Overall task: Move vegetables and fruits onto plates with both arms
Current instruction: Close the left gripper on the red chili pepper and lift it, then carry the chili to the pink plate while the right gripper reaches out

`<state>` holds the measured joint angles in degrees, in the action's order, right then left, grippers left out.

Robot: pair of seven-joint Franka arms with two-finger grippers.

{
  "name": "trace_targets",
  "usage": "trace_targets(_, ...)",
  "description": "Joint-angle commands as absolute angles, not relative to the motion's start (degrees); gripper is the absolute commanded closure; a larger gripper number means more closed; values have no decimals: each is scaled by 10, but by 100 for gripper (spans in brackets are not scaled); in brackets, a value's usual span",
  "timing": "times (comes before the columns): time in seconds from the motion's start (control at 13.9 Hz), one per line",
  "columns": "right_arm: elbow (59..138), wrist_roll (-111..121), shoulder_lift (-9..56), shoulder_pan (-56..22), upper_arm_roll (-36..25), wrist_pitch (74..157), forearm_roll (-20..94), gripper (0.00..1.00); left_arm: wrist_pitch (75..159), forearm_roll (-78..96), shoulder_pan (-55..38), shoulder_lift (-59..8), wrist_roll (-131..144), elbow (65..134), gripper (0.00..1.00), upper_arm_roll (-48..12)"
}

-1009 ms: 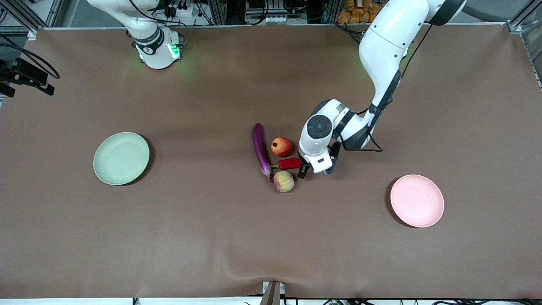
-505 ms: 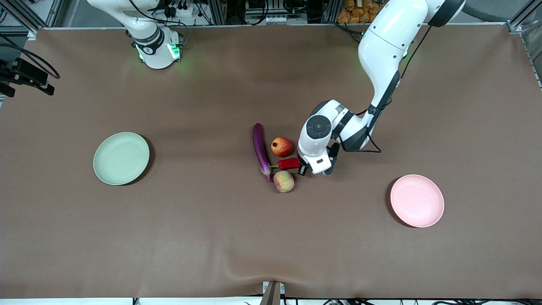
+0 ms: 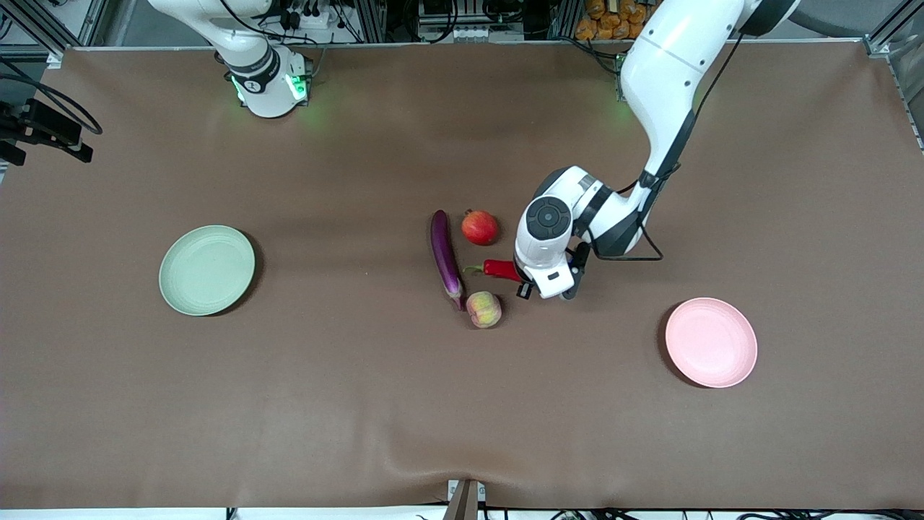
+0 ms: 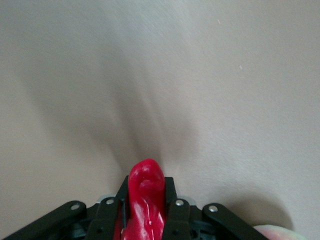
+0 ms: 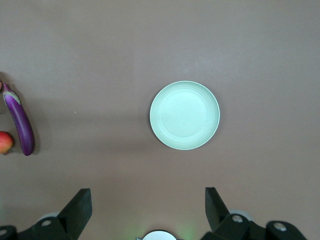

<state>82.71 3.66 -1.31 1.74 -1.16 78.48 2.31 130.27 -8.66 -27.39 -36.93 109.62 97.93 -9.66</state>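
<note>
My left gripper (image 3: 519, 279) is shut on the red chili pepper (image 3: 497, 269), low over the brown table between the fruits. The pepper (image 4: 146, 197) fills the gap between the left gripper's (image 4: 146, 189) fingers, and its green stem points at the purple eggplant (image 3: 445, 256). The pomegranate (image 3: 480, 227) lies beside the eggplant's tip. The peach (image 3: 484, 309) lies nearer the front camera, beside the eggplant's stem end. The green plate (image 3: 207, 270) lies toward the right arm's end and the pink plate (image 3: 711, 342) toward the left arm's end. My right gripper (image 5: 147, 200) hangs open high over the green plate (image 5: 184, 115).
A brown cloth (image 3: 361, 404) covers the whole table. The right arm's green-lit base (image 3: 268, 90) stands at the edge farthest from the front camera. The eggplant (image 5: 20, 122) and the pomegranate (image 5: 4, 142) show at the edge of the right wrist view.
My left gripper has shut on the chili pepper and shifted it slightly toward the left arm's end. The pomegranate has rolled farther from the front camera. The right arm has not moved.
</note>
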Motion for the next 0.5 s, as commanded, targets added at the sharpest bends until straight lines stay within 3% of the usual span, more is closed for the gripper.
trace_targets(0.0, 819, 41, -10, 13, -16, 779, 28, 0, 1223, -107, -265, -337, 1092, 959, 100, -92)
trace_targets(0.43, 814, 40, 67, 14, -17, 780, 18, 0, 1085, -118, -222, -268, 971, 895, 100, -91)
